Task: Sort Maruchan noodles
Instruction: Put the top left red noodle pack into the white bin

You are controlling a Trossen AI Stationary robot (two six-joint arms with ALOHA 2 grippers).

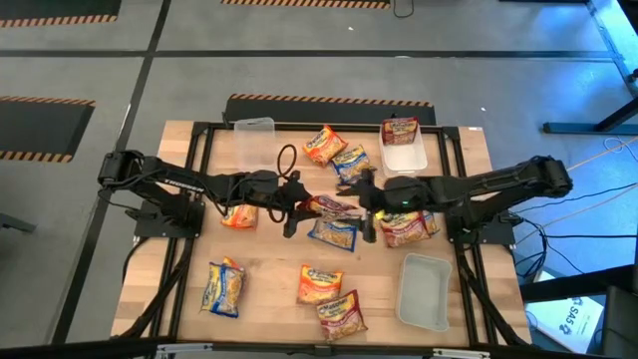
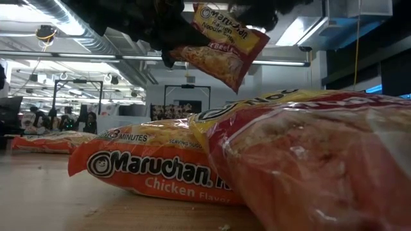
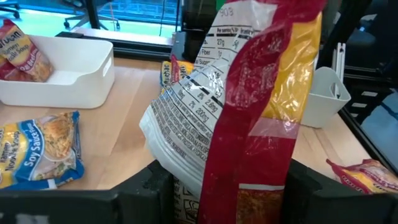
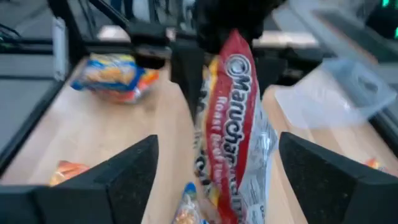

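Several Maruchan packets lie flat on the wooden table: orange [image 1: 324, 145], [image 1: 239, 214], [image 1: 319, 286]; blue [image 1: 349, 162], [image 1: 334, 234], [image 1: 224, 287]; red [image 1: 409, 227], [image 1: 342, 312]. One red beef packet [image 1: 329, 206] hangs in the air at mid-table between both grippers. My left gripper [image 1: 296, 207] is shut on it. My right gripper [image 1: 364, 199] is open; in its wrist view the red packet [image 4: 233, 124] stands in the gap between its spread fingers [image 4: 134, 171], without visible touch. My left gripper holds the red packet by its left end [image 2: 186, 54], pinched between the two fingers, which come in roughly level from the table's left. The packet [image 3: 249, 106] is lifted clear of the table and tilted, its printed back crumpled between the fingers.
A white tub [image 1: 404, 155] at the far right holds one red packet [image 1: 399, 130]. A clear tub [image 1: 424, 289] stands near the right front, and a clear tub [image 1: 254, 127] sits at the far left. Bare wood shows at the front left corner [image 1: 269, 319].
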